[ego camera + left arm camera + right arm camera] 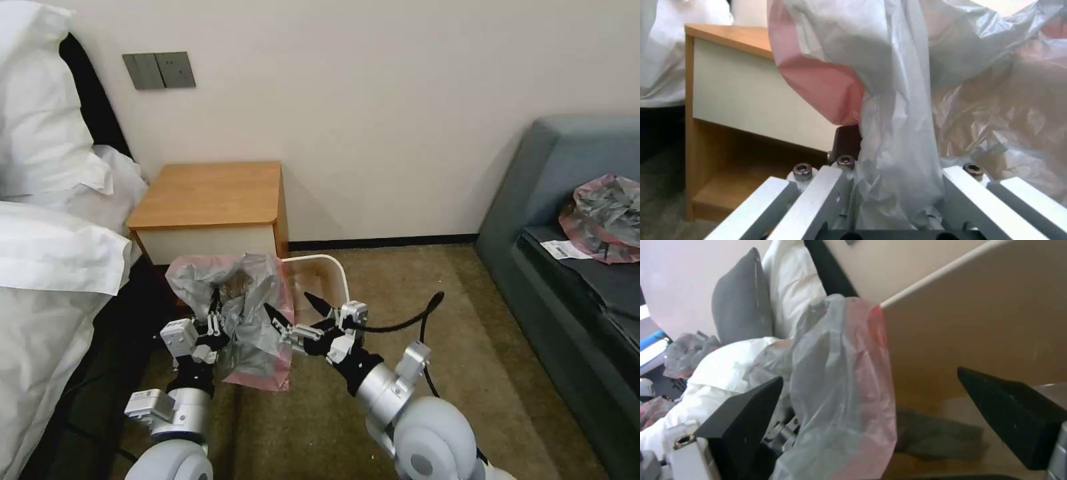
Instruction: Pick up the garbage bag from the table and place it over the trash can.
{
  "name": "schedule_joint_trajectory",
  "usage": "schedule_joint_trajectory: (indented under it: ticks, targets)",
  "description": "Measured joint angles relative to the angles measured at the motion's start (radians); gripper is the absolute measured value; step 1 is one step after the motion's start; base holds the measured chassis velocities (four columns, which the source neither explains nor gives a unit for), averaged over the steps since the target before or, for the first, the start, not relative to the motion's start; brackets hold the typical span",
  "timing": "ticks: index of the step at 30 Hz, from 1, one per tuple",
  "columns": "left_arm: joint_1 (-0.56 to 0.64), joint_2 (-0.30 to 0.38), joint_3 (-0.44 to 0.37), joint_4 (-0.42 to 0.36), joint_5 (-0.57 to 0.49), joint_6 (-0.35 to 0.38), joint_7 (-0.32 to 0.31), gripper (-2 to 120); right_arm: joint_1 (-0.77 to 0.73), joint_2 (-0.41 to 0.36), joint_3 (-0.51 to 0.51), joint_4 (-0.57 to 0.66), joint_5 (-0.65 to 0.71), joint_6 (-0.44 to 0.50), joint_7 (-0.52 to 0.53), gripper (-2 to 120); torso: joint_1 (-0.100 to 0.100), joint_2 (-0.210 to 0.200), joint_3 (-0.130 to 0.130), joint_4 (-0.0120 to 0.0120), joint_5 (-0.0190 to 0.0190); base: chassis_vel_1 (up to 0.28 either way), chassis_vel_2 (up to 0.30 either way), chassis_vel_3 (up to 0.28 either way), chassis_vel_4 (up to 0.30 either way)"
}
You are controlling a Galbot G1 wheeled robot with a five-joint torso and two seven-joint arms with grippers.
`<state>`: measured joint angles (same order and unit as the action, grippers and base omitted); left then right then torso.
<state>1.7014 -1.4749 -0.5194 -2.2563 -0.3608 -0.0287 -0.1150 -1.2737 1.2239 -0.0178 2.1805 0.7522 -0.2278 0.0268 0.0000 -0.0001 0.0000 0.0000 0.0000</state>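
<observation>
We see the left claw (215,319) pinching the bag (250,313), draped over the can's (327,280) left rim; the right claw (291,308), spread wide, sits nearer the uncovered right side.

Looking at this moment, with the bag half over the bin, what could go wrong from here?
1. The left gripper pinches only a thin fold of the garbage bag; the film may tear or slip out.
2. The right gripper is open beside the bag, so one edge hangs loose outside the trash can and could fall off its rim.
3. The bin is light-looking; pulling the bag might tip it.
</observation>
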Motion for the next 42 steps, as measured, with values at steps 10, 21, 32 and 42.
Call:
schedule_joint_trajectory:
  ticks: [10, 21, 32, 42]
  targets:
    - [-0.002, -0.007, 0.004, 0.002, 0.002, 0.0, 0.004, 9, 0.05, 0.018, -0.038, -0.031, 0.023, -0.013, 0.005, 100, 0.0, 0.0, 0.0, 0.0, 0.0, 0.0, 0.0, 0.0, 0.0]
    - [-0.004, -0.009, 0.006, 0.012, 0.003, -0.001, 0.005, 9, 0.071, 0.026, -0.062, -0.054, 0.031, -0.017, 0.008, 76, 0.0, 0.0, 0.0, 0.0, 0.0, 0.0, 0.0, 0.0, 0.0]
    - [-0.003, -0.01, 0.005, 0.019, 0.005, -0.006, 0.005, 9, 0.078, 0.029, -0.068, -0.057, 0.009, -0.011, 0.005, 34, 0.0, 0.0, 0.0, 0.0, 0.0, 0.0, 0.0, 0.0, 0.0]
    - [-0.003, -0.009, 0.003, 0.042, 0.004, -0.007, 0.003, 9, 0.079, 0.029, -0.061, -0.053, -0.01, -0.004, -0.002, 3, 0.0, 0.0, 0.0, 0.0, 0.0, 0.0, 0.0, 0.0, 0.0]
